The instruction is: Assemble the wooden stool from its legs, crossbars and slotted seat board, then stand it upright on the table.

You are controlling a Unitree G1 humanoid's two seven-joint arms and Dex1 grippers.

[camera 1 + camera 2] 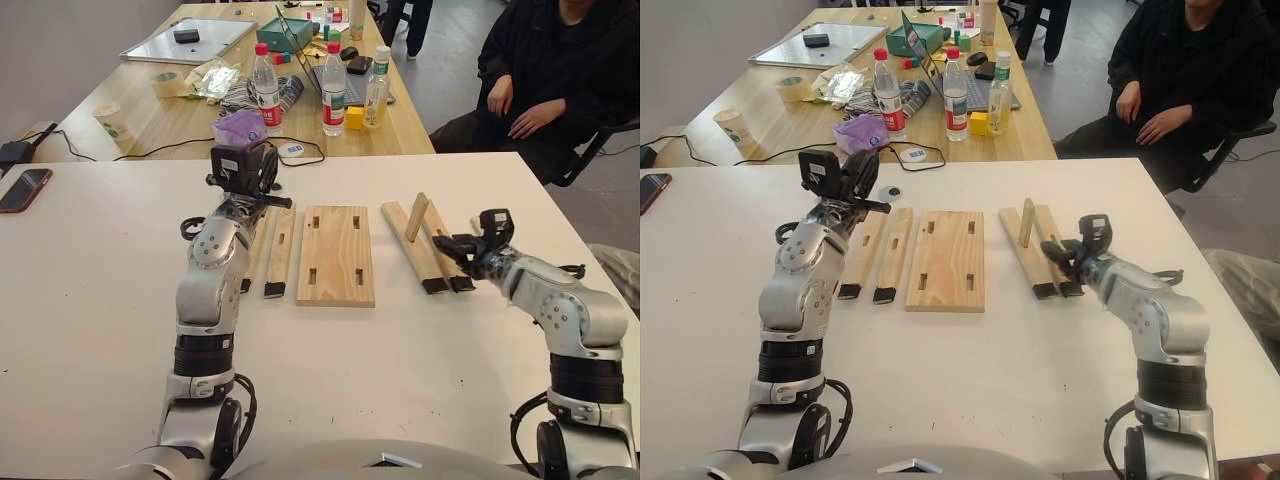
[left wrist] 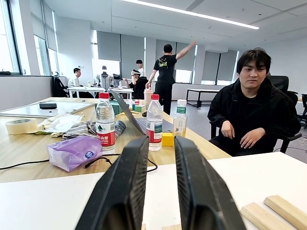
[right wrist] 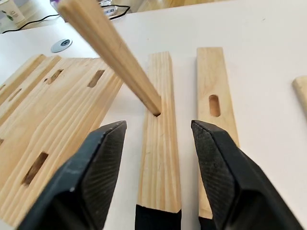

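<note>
Right tool (image 3: 158, 143) spread wide astride a leg (image 3: 160, 182) lying flat on the counter (image 1: 100, 300), a crossbar (image 3: 110, 52) leaning out of its slot, second leg (image 3: 213, 96) just beside. Left tool (image 2: 160, 153) nearly closed, raised above two more legs (image 1: 897, 250), slotted seat board (image 1: 336, 255) flat between the pairs. Likely step, seating the crossbar: pin the leg by its sides, stay clear of the slot, press straight down without rocking. Three bottles (image 1: 333, 88) on the farther counter (image 1: 180, 125), contents hard to judge; paper cup (image 1: 112, 122) there too, inside hidden
</note>
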